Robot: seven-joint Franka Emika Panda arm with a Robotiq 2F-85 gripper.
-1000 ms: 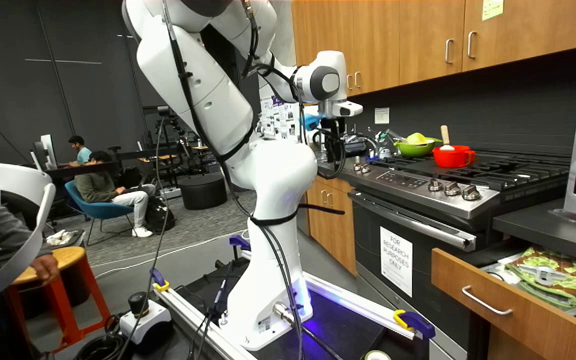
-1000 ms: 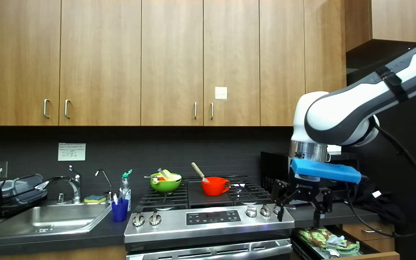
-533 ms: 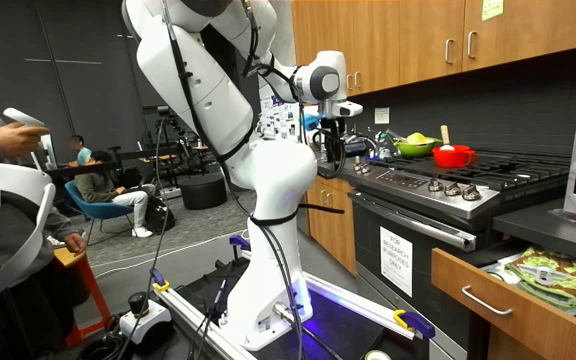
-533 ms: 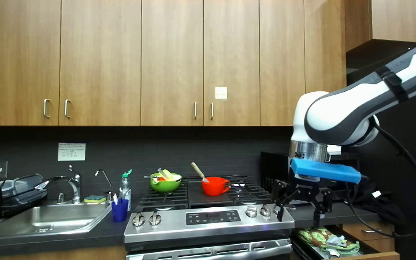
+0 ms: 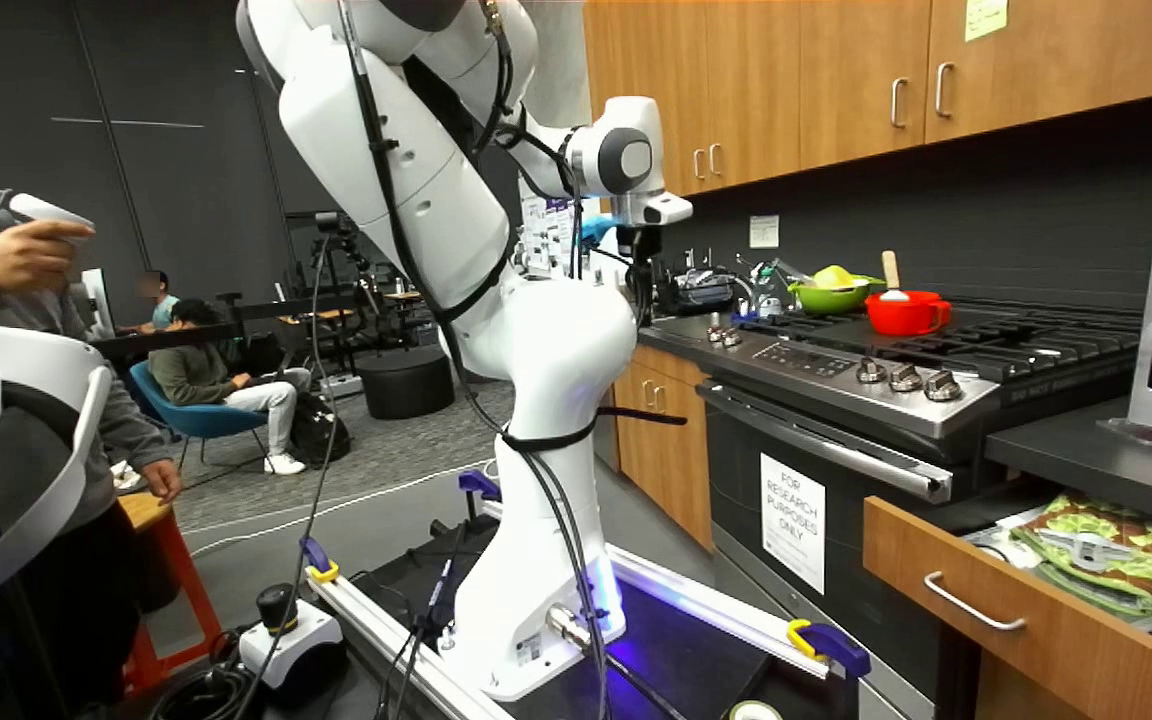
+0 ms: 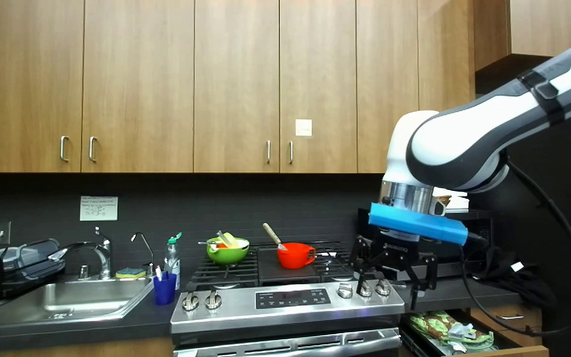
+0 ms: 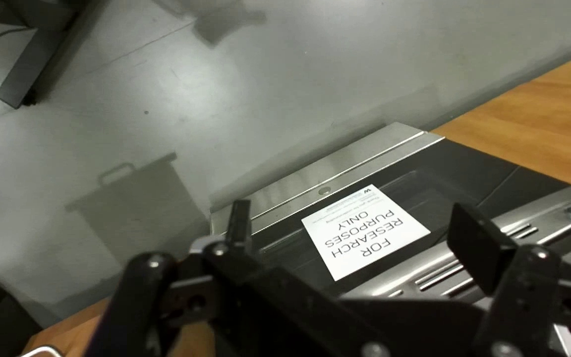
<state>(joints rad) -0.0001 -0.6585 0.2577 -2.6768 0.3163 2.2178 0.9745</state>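
Shifted since the earlier frame: one white jointed robot arm (image 5: pixel 556 340) and one black two-fingered gripper (image 6: pixel 387 291), farther left in both exterior views, and one standing person in a grey jacket (image 5: pixel 46 312), now more fully visible.

Left to right in an exterior view: one stainless-steel sink (image 6: pixel 97 295) and one yellow-and-green sponge (image 6: pixel 130 273), each seen only here; one blue plastic cup (image 6: pixel 165 291); one clear bottle with a green cap (image 6: pixel 172 260); one stainless-steel range with black grates (image 6: pixel 290 317), bearing one green bowl (image 6: pixel 227 256) and one red handled vessel (image 6: pixel 293 257); five round metal knobs (image 6: pixel 345 290) on the range front, two then three; one pulled-out wooden-fronted drawer (image 6: pixel 513 351) containing green-and-brown patterned fabric (image 6: pixel 434 326).

The gripper's jaws stand wide apart and unloaded; as pictured, one finger overlaps the fourth knob from the left, and whether the two touch cannot be told.

Differences between views: the standing person and two seated people (image 5: pixel 198 360), three in all, appear only in an exterior view. One dark oven door (image 5: pixel 736 460), bearing one white printed sheet (image 7: pixel 365 232) lettered "FOR RESEARCH PURPOSES ONLY", shows there and again in the wrist view, between the two black fingers (image 7: pixel 479 248). Only the wrist view shows one handled shadow (image 7: pixel 142 208) on the grey floor (image 7: pixel 275 79) near the range.
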